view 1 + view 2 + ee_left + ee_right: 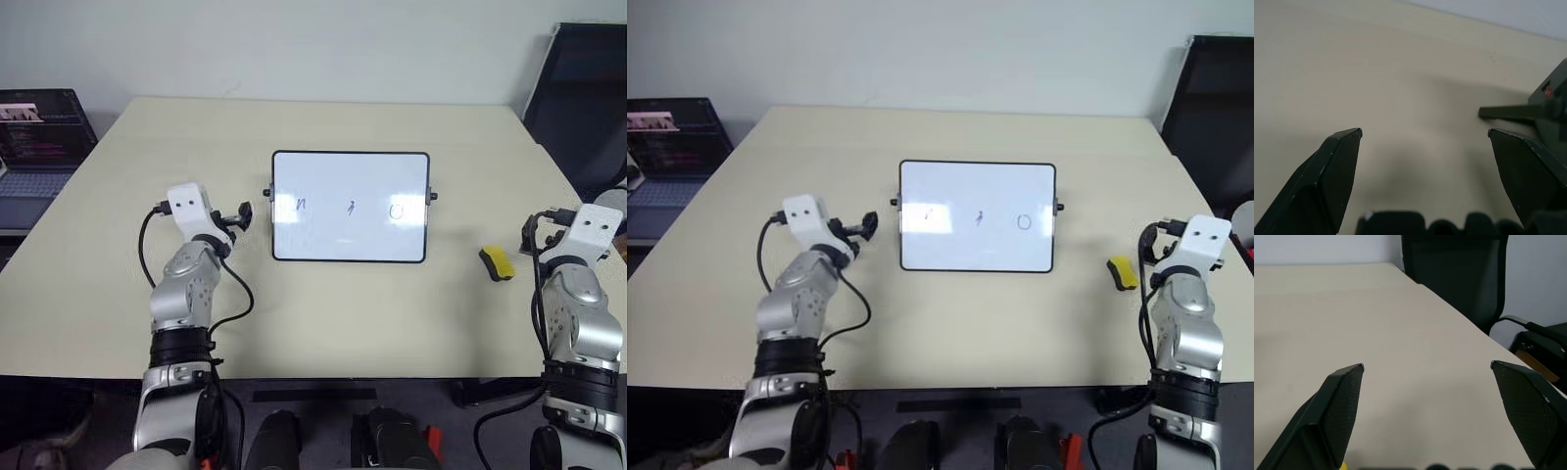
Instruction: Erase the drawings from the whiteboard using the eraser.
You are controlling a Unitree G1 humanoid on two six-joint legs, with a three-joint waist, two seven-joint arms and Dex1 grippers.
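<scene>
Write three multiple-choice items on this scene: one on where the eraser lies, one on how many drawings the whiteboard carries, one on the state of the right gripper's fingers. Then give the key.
1. Where does the small yellow eraser block with the black underside lie?
A. on the whiteboard
B. on the beige table, right of the whiteboard
C. between the left gripper's fingers

2. How many dark marker drawings are on the glossy white black-framed whiteboard?
A. one
B. three
C. five

3. The right gripper is:
A. open, holding nothing
B. shut on the eraser
C. shut on a marker

Key: 1 B, it rests on bare table near the right arm; 2 B, a squiggle, a stroke and a circle; 3 A, the fingers stand wide apart.
</scene>
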